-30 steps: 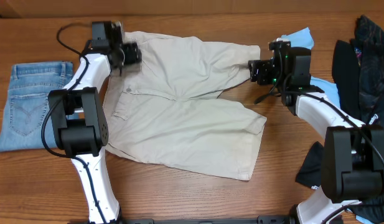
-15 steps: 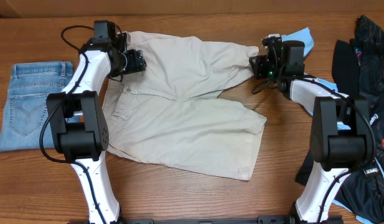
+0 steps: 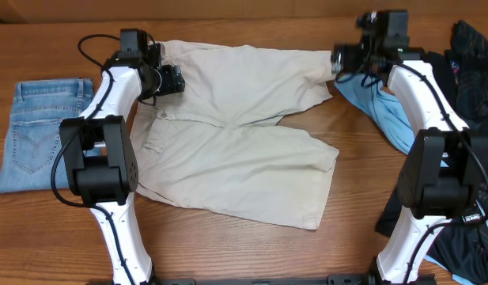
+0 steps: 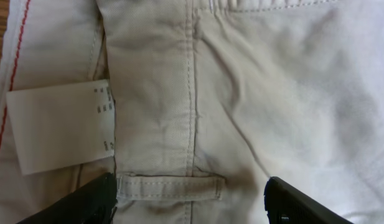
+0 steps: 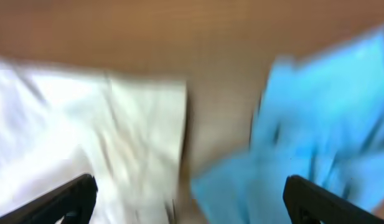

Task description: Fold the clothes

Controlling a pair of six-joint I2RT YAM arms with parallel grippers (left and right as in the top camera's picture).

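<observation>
Only your left wrist view shows the white label [image 4: 61,127] and belt loop [image 4: 170,185], left gripper [image 4: 192,199] spread wide, overhead beige shorts [image 3: 236,150] lie creased, right gripper [image 5: 190,196] released beside light-blue top [image 5: 322,124].

This looks like a robot test bench in a lab. A bare brown wood-grain table [image 3: 251,257] carries a white-and-black jointed left arm [image 3: 109,198] and its twin right arm [image 3: 433,182], trailing a looped black cable [image 3: 84,47]. Spread on it are beige cotton shorts [image 3: 236,134], folded blue denim jeans [image 3: 34,134], a light-blue top [image 3: 386,115] and heaped black garments [image 3: 469,63].
</observation>
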